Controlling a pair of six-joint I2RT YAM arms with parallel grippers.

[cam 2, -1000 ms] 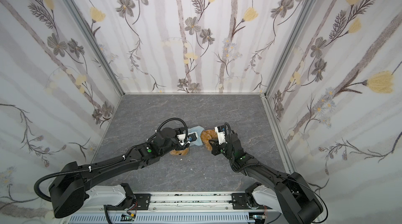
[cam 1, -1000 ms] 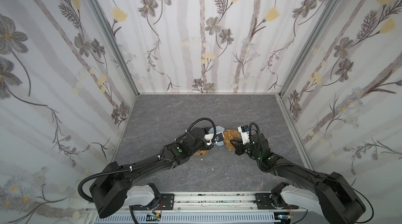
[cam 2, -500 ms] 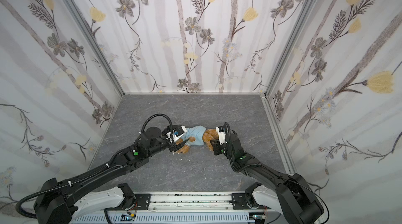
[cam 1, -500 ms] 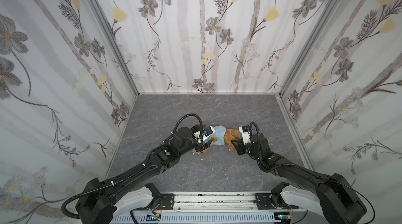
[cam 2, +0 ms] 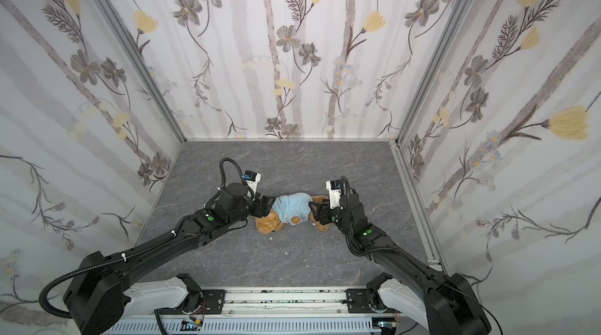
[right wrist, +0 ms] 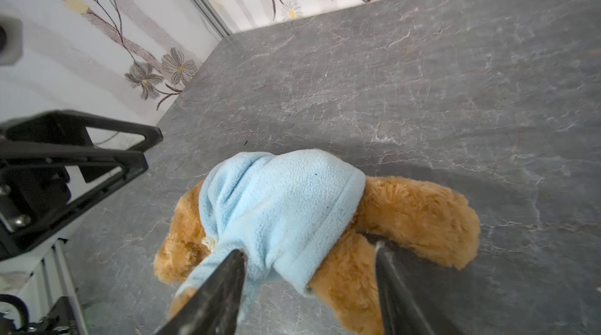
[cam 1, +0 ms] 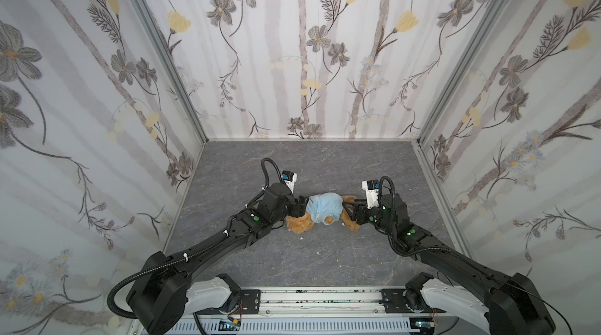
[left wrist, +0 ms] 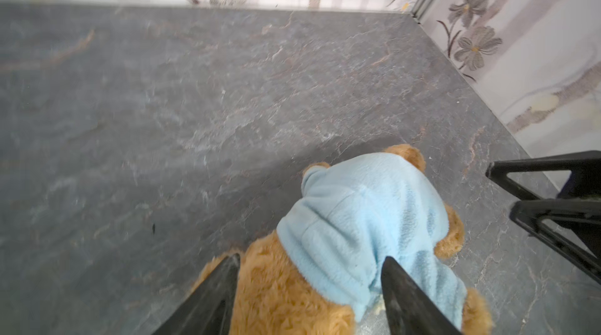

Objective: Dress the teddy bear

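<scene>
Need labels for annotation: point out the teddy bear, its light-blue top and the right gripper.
teddy bear [right wrist: 419, 206]: right wrist view, bare brown fur past the hem.
light-blue top [cam 1: 325, 208]: in a top view, middle of the fleece.
right gripper [right wrist: 309, 249]: right wrist view, midway between its fingertips.

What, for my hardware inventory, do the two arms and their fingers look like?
Both arms, left and right, are matte black with white base housings, a green dot on each forearm, looping black corrugated cables and white wrist camera blocks. The fingers are black, tapering, open triangular frames.
</scene>
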